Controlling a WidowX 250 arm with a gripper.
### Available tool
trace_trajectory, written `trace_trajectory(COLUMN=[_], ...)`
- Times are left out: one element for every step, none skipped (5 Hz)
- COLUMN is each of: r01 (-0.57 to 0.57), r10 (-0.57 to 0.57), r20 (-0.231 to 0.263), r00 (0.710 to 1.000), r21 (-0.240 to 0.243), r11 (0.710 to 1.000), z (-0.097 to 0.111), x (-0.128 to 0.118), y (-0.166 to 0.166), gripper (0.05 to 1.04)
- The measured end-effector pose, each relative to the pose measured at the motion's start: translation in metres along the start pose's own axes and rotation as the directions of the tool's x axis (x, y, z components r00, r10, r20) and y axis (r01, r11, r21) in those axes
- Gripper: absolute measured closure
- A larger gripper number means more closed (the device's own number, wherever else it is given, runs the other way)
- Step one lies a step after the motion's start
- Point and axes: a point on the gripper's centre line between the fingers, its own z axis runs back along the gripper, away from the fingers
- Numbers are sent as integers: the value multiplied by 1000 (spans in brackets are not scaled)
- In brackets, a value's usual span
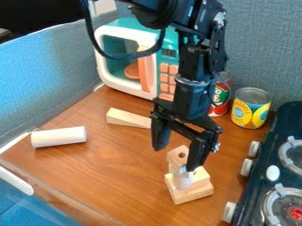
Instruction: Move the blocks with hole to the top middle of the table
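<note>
Stove (272, 152) at right. Holed block (177, 155) tops a wooden stack (193, 189) on the tabletop (118, 176), the spread claw (176, 158) right by it. Farther: cylinder (59, 137) left, wedge (128, 119), 2 cans (251, 108), then a microwave (170, 43), 1 orange disc (132, 71) inside.

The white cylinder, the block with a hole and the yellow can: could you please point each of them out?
White cylinder (59, 137): camera view, middle of its side.
Block with a hole (177, 160): camera view, its face, just below the hole.
Yellow can (250, 111): camera view, front of its label.
</note>
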Motion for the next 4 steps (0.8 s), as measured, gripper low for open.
trace_trajectory(r01=[3, 8, -5, -5], r10=[-3, -8, 5, 4], r20=[12, 21, 25, 25], r00=[1000, 1000, 1000, 1000], r21=[0, 0, 3, 4], r11=[1000, 1000, 1000, 1000], z=[0, -1, -1, -1], x=[2, 3, 3, 3], y=[0, 0, 0, 1], gripper=[133, 428, 528, 528])
